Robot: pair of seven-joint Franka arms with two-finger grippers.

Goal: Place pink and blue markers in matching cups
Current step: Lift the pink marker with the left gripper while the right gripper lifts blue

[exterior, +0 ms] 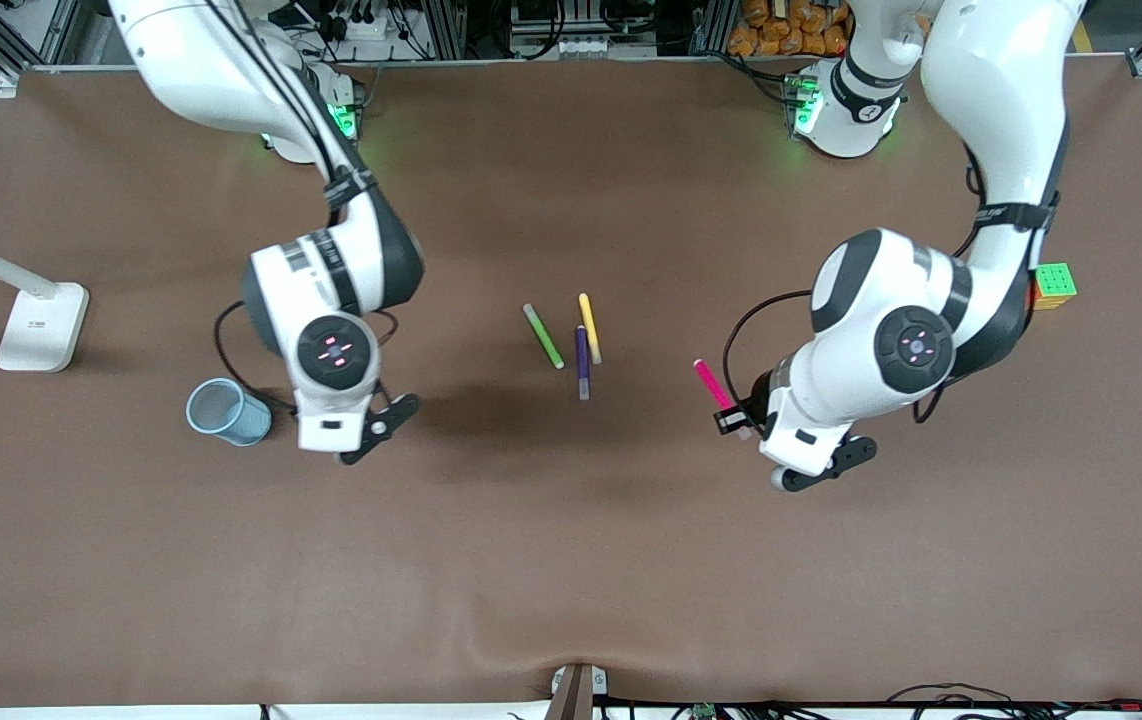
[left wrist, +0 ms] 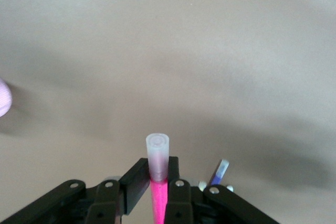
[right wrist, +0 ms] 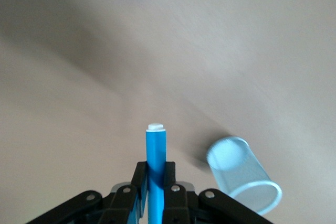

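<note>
Pink marker (exterior: pixel 710 384): your left gripper (exterior: pixel 737 420) has it pinched tight, up in the air over bare table toward the left arm's end; the pink shaft slants up out of the fingers in the front view.
Pink marker, wrist view: you see the pale end (left wrist: pixel 157 156) poking out past the fingers (left wrist: pixel 137 179), pink body clamped between them.
Blue marker (right wrist: pixel 156 169): held by your right gripper (right wrist: pixel 155 182), fingers closed on the shaft, pale tip pointing at the table.
Right gripper, front view: you can't see its fingers here, they sit hidden under the wrist (exterior: pixel 331 405), which hangs just beside the blue cup.
Blue cup (exterior: pixel 227 411): standing upright on the table toward the right arm's end, open mouth showing to the front camera; the right wrist view shows it (right wrist: pixel 242 181) as a mesh cup close to the blue marker's tip, not touching it.
Pink cup: only a pale pink blur (left wrist: pixel 3 98) at the edge of the left wrist view; you can't tell if that's it.
Green pen (exterior: pixel 543 336): flat on the table mid-way between the arms.
Yellow pen (exterior: pixel 589 327): just beside the green one, on the left arm's side.
Purple pen (exterior: pixel 582 362): lying alongside the yellow one, reaching nearer the front camera.
Puzzle cube (exterior: pixel 1053 286): on the table next to the left arm's elbow.
Lamp base (exterior: pixel 42 326): white, at the right arm's end of the table.
</note>
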